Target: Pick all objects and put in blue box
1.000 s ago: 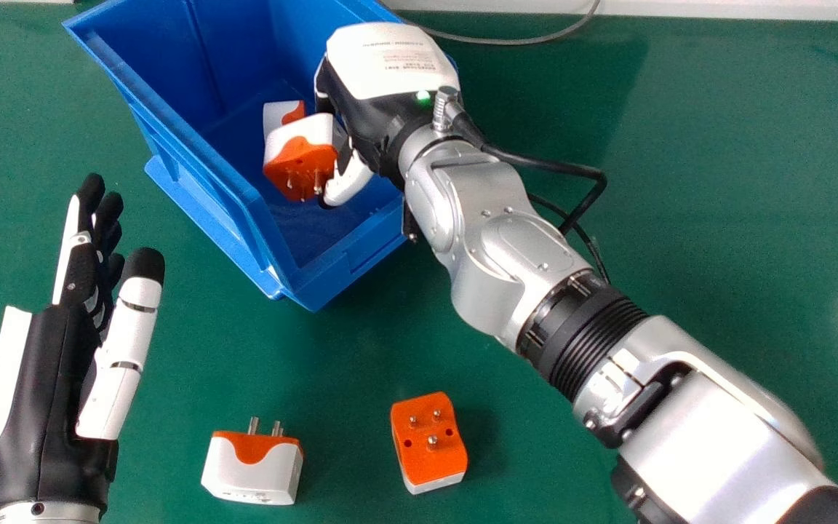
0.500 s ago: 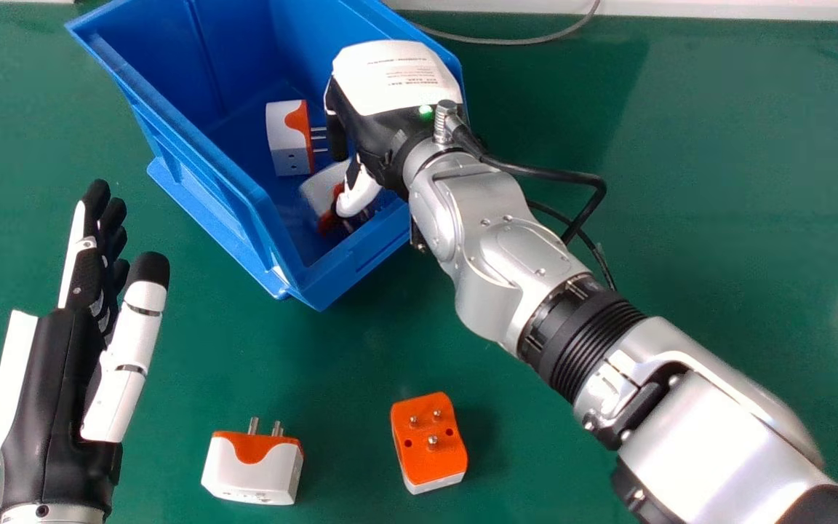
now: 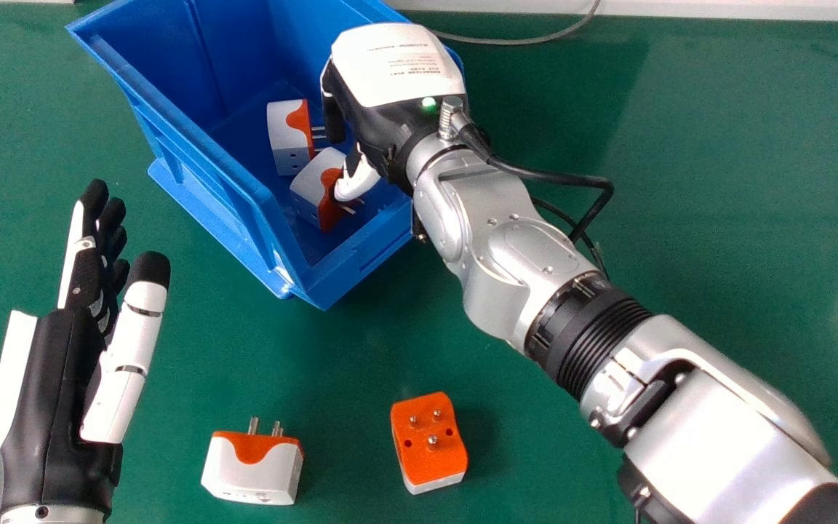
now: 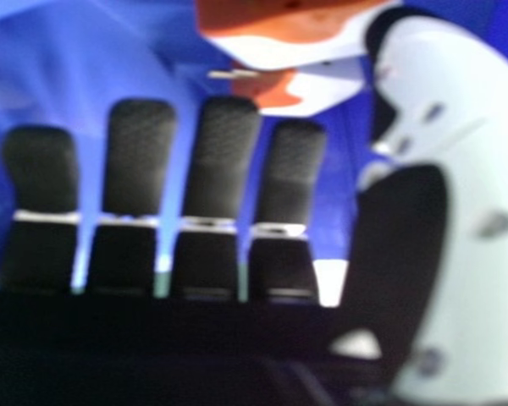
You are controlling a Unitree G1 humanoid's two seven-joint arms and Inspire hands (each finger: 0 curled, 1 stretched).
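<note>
Box (image 3: 208, 171), blue, holding a far plug (image 3: 284, 142) and a near plug (image 3: 312, 177); right hand (image 3: 382, 116) open inside its right side, thumb by the near plug; left hand (image 3: 55, 386) open, near-left of it; third plug (image 3: 252, 469) and fourth plug (image 3: 430, 444) on the desk (image 3: 572, 451) before it.

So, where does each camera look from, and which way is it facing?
Head view: on the robot's head, looking forward and down at the green table, blue box and orange-and-white plugs; the left hand, right hand and right arm show.
Right hand view: at the right hand, looking past its fingers and thumb into the box.
Shared: the box, the two plugs inside it, and the right hand's fingers and thumb.
</note>
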